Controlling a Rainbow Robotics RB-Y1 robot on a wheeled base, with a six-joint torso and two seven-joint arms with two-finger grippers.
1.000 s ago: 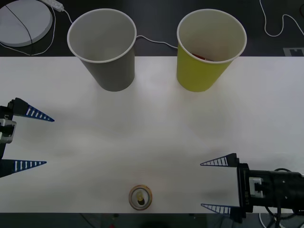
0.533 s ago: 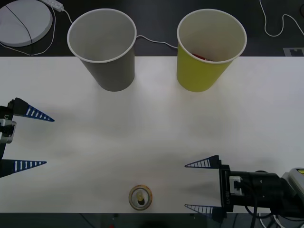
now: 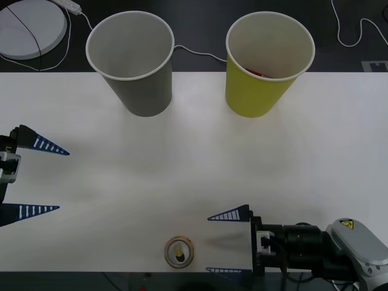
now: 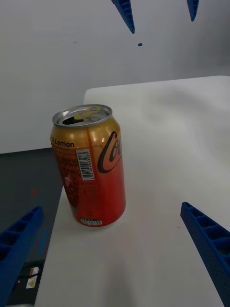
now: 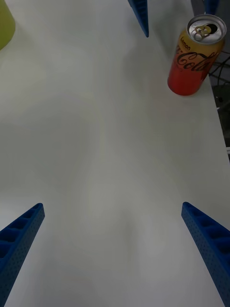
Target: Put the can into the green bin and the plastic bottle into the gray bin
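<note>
I am lining up the right gripper (image 3: 228,242), jaws spread wide and holding nothing, level with the can (image 3: 179,252), which is standing upright near the table (image 3: 200,157) front edge. I am judging the fingers must straddle it evenly before closing. The green bin (image 3: 268,63) is waiting far beyond the can; the left gripper (image 3: 45,178) is idling open.

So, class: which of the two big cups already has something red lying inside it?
The green bin, on the robot's right; a red sliver shows inside its rim. The gray bin shows only its pale inside.
</note>
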